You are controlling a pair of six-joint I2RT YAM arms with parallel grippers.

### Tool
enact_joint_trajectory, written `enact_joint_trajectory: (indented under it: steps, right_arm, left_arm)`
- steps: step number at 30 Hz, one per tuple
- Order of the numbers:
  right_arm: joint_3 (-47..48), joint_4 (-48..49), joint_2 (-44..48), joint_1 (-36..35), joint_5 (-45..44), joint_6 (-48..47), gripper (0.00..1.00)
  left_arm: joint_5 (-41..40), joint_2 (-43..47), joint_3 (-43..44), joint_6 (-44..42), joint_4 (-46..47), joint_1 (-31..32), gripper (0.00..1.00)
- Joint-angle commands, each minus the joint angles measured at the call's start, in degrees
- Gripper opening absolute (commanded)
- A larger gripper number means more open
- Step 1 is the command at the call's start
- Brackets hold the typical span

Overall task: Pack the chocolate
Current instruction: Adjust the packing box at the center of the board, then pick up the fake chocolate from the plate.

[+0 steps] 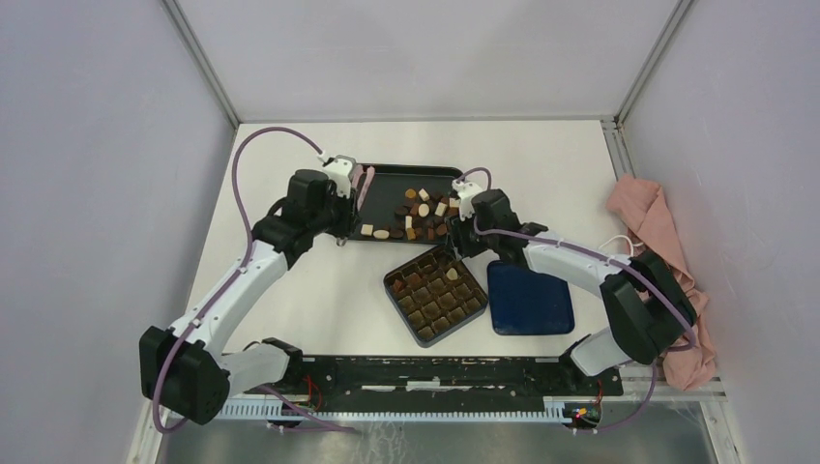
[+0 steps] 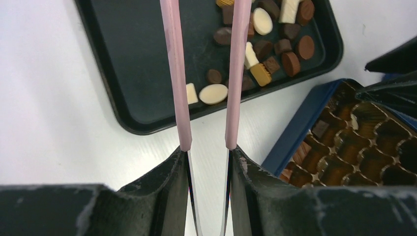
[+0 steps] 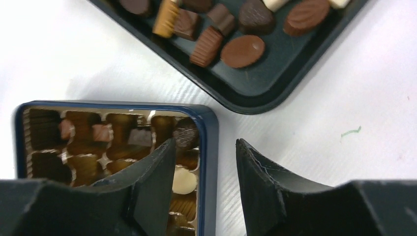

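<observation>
Black tray (image 1: 382, 184) at far middle of white table (image 1: 551, 174). Box (image 1: 405, 315) with square compartments just in front of tray, set diagonal. Blue lid (image 1: 529, 300) flat, just right of box. Pink cloth (image 1: 658, 227) crumpled at table's right edge. Pink tweezers (image 2: 173, 73) above tray's near rim, arms apart.

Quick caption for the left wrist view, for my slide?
Left gripper holds pink tweezers over the tray of loose chocolate, box at right.
</observation>
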State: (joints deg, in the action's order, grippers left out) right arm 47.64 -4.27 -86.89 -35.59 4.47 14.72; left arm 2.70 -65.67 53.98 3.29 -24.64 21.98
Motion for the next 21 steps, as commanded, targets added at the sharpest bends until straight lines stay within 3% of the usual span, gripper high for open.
enact_joint_trajectory:
  steps: [1, 3, 5, 6, 10, 16, 21]
  right_arm:
    - [1.1, 5.9, 5.1, 4.7, 18.9, -6.6, 0.54]
    - [1.1, 7.9, 6.6, 9.0, 36.6, -13.1, 0.56]
    - [2.4, 6.1, 8.0, 12.1, 46.8, -21.1, 0.57]
    - [3.9, 2.1, 8.7, 12.8, 48.0, -26.3, 0.63]
    - [12.4, -10.9, 8.4, 14.4, 47.7, -40.9, 0.68]
    - [17.9, -15.5, 3.1, 18.8, 55.3, -42.8, 0.73]
    - [10.7, -14.7, 3.0, 22.7, 59.5, -44.2, 0.73]
  left_arm:
    - [9.3, -2.4, 1.8, -1.6, 2.3, -0.4, 0.38]
    - [13.0, -4.7, 3.5, 0.0, 1.1, -0.5, 0.38]
    - [16.7, -7.5, 5.3, 1.9, -0.2, -0.5, 0.38]
    - [18.3, -8.8, 5.9, 3.2, -0.8, -0.5, 0.38]
    - [23.4, -14.4, 8.0, 7.2, -2.9, -0.4, 0.38]
    - [18.4, -22.7, 14.8, 8.5, -10.1, 0.1, 0.38]
    - [11.8, -29.3, 21.8, 7.0, -16.5, 2.2, 0.39]
